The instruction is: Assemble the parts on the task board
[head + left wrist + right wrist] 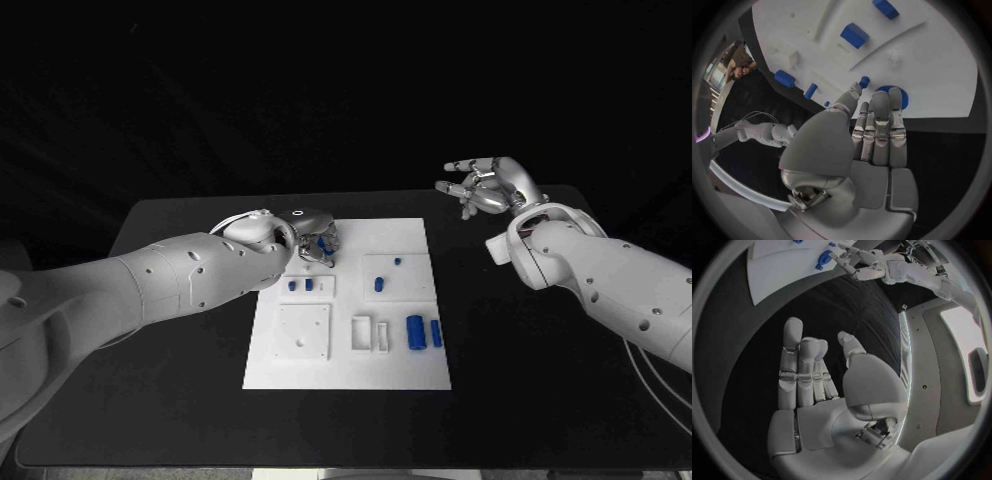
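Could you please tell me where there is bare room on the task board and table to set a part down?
The task board is bare along its near edge, in front of the square plate, and at its far right corner. The black table is open right of the board. It is crowded at the far left corner, under the left hand, and around the blue cylinders.
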Robot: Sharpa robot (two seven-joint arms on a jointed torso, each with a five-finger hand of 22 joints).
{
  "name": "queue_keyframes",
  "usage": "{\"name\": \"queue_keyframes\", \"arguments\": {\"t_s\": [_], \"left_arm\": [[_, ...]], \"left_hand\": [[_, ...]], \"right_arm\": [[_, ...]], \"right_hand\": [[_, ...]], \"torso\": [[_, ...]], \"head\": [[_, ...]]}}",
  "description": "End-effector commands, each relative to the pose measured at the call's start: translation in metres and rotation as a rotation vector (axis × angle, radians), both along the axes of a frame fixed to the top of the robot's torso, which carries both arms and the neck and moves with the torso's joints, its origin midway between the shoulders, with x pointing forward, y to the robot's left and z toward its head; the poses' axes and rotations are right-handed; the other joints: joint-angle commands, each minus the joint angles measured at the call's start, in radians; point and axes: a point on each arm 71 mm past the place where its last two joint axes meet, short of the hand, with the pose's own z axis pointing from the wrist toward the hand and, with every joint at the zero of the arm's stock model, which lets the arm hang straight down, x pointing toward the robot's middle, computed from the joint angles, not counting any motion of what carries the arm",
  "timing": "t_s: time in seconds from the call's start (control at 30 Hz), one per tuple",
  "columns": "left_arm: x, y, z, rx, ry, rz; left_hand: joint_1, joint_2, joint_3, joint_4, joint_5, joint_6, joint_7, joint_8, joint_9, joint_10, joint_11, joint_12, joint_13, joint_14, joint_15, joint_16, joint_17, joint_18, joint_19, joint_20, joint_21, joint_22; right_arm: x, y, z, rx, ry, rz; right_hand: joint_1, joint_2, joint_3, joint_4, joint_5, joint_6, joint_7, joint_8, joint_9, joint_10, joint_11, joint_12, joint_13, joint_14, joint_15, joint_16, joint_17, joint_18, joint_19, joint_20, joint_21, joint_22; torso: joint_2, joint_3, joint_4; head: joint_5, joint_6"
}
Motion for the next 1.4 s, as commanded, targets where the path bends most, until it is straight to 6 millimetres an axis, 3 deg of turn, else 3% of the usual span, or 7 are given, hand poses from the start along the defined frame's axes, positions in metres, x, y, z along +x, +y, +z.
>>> {"name": "queue_keyframes", "arguments": {"t_s": [0.03,0.83,1.1,1.4], "left_arm": [[-0.002,-0.003,-0.001,0.011,0.003,-0.020],[-0.004,-0.004,-0.012,0.023,0.040,-0.022],[-0.003,0.001,-0.015,0.018,0.042,-0.010],[-0.002,0.002,-0.019,0.007,0.060,-0.008]], "left_hand": [[-0.005,-0.001,0.005,0.003,0.004,0.008,0.000,-0.005,-0.001,0.007,-0.001,-0.005,-0.001,0.005,-0.002,0.004,0.001,0.007,0.004,0.000,0.004,0.021],[-0.014,0.016,0.071,-0.012,0.013,0.037,-0.005,-0.006,-0.002,0.041,-0.013,-0.005,-0.001,0.016,-0.011,0.043,0.007,0.007,-0.014,-0.010,0.081,0.023],[-0.016,0.020,0.083,-0.013,0.015,0.020,-0.002,-0.006,-0.003,0.033,-0.010,-0.005,-0.001,0.022,-0.010,0.047,0.007,0.011,-0.019,-0.009,0.103,0.022],[-0.017,0.028,0.091,-0.008,0.016,0.023,-0.002,-0.006,-0.003,0.029,-0.010,-0.006,-0.002,0.028,-0.010,0.050,0.008,0.013,-0.022,-0.009,0.113,0.022]], "right_arm": [[0.000,0.001,0.000,0.005,-0.007,0.014],[0.000,0.003,0.000,0.008,-0.006,0.019],[0.000,0.003,0.000,0.008,-0.006,0.019],[-0.001,0.003,0.001,0.008,-0.007,0.020]], "right_hand": [[-0.009,0.002,0.002,-0.003,0.003,0.009,-0.002,0.002,0.001,0.004,-0.005,-0.003,-0.007,0.001,-0.007,-0.005,-0.002,0.003,0.036,-0.006,-0.004,-0.004],[-0.008,0.003,0.002,-0.004,0.003,0.011,-0.003,0.002,0.001,0.005,-0.006,-0.008,-0.036,0.002,-0.007,-0.008,-0.008,0.002,0.035,-0.007,-0.001,-0.018],[-0.009,0.003,0.002,-0.004,0.003,0.012,-0.003,0.002,0.001,0.006,-0.006,-0.010,-0.042,0.002,-0.007,-0.008,-0.009,0.002,0.035,-0.007,0.000,-0.020],[-0.009,0.003,0.002,-0.004,0.003,0.012,-0.003,0.002,0.001,0.006,-0.006,-0.010,-0.042,0.002,-0.007,-0.008,-0.009,0.002,0.035,-0.007,0.000,-0.020]], "torso": [[0.000,-0.0005,0.0001],[0.001,0.0001,-0.0013],[0.001,0.0013,-0.0009],[0.000,-0.0002,0.0004]], "head": [[0.000,0.000],[0.000,-0.003],[-0.004,-0.005],[-0.008,-0.007]]}}
